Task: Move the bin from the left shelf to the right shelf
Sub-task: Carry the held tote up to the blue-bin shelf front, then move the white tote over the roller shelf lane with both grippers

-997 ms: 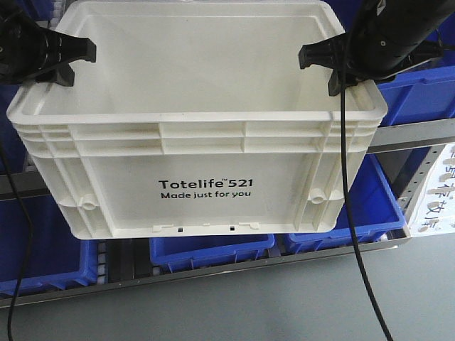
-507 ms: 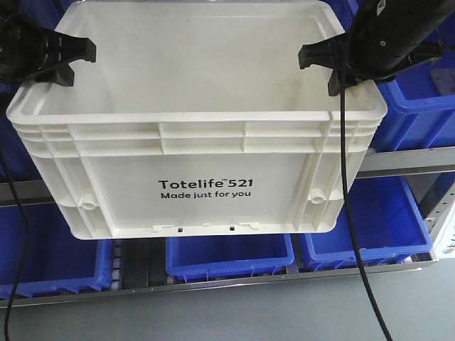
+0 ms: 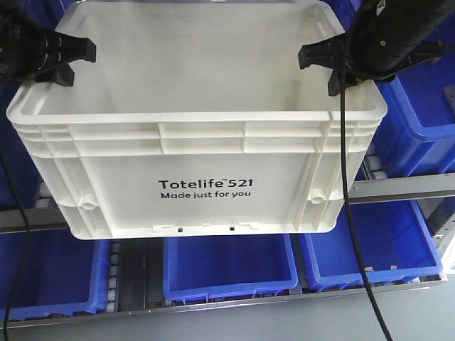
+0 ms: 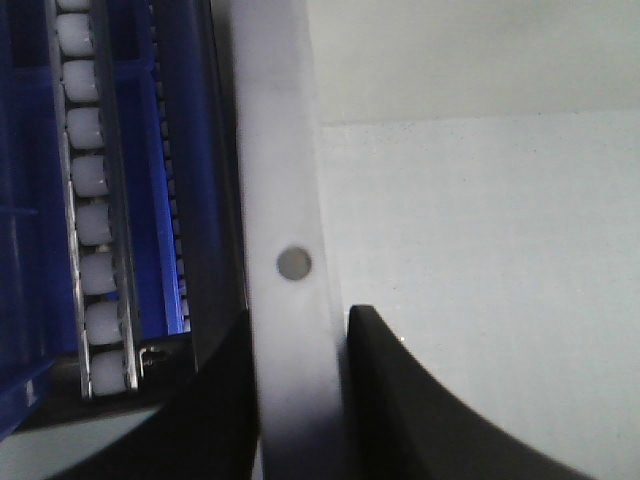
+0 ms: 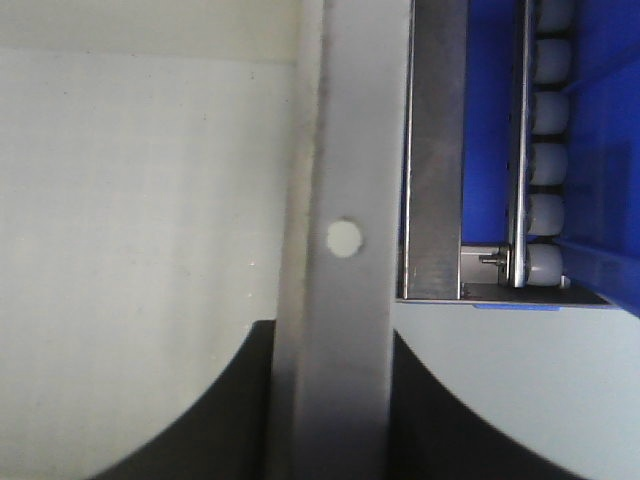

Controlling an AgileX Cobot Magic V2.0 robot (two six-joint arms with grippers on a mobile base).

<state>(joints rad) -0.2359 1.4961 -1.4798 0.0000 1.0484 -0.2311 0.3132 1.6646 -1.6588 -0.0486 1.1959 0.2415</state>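
Observation:
The white bin (image 3: 206,149), printed "Totelife 521 Made just for you", hangs in the air in front of the shelf, level and empty. My left gripper (image 3: 67,60) is shut on its left rim. My right gripper (image 3: 320,67) is shut on its right rim. In the left wrist view the black jaws of the left gripper (image 4: 298,325) pinch the bin's rim (image 4: 285,150) from both sides. In the right wrist view the jaws of the right gripper (image 5: 325,335) pinch the rim (image 5: 345,150) the same way.
Smaller blue bins (image 3: 231,266) fill the lower shelf level behind the white bin, and more (image 3: 419,92) stand on the upper level at right. A grey shelf beam (image 3: 405,188) runs across. Roller tracks (image 4: 90,200) (image 5: 545,150) show beside the rims. Grey floor (image 3: 320,320) lies below.
The shelf and blue bins behind have shifted down and to the right in view, and the white sign at the right edge has gone. Both grippers hold the bin as before.

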